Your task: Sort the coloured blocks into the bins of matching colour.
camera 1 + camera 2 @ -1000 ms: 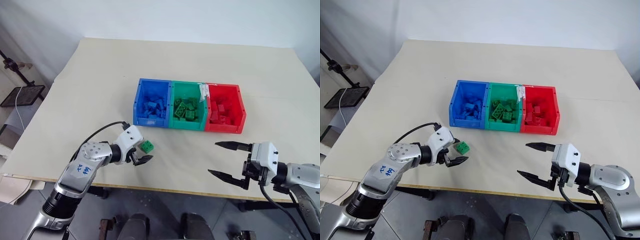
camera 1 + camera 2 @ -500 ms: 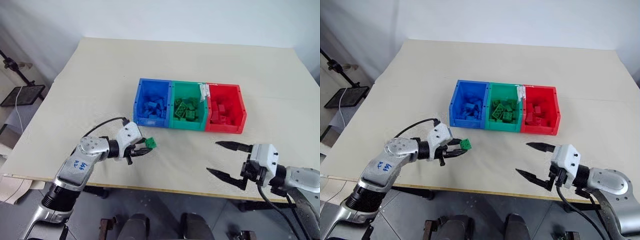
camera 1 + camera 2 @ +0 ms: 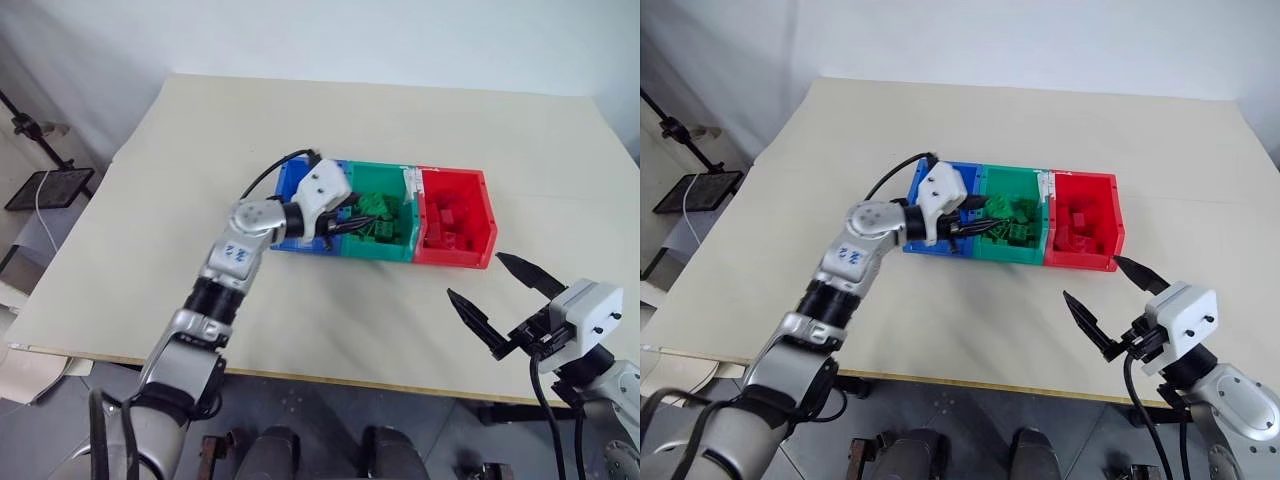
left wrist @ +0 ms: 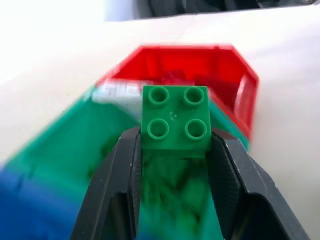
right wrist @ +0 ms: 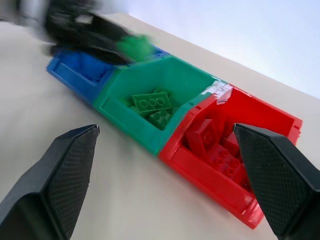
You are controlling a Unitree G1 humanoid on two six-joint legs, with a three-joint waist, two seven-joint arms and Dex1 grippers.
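A green studded block (image 4: 175, 121) sits in black pincer fingers (image 4: 116, 185); the bins are blue (image 5: 75, 70), green (image 5: 150, 90) and red (image 5: 240, 135); the bench (image 3: 200, 150) is cream.

The table (image 3: 200, 140) lies bare across the whole upper half of the frame and down the left side; a wide open strip runs along the lower edge too, in front of the bins (image 3: 383, 212); those three joined bins block the centre; the left gripper (image 3: 352, 213), clamped on a green block (image 4: 175, 122), hangs over the green bin; the right gripper (image 3: 497, 296), fingers spread wide, occupies the lower right corner, its upper fingertip close by the red bin's near right corner.
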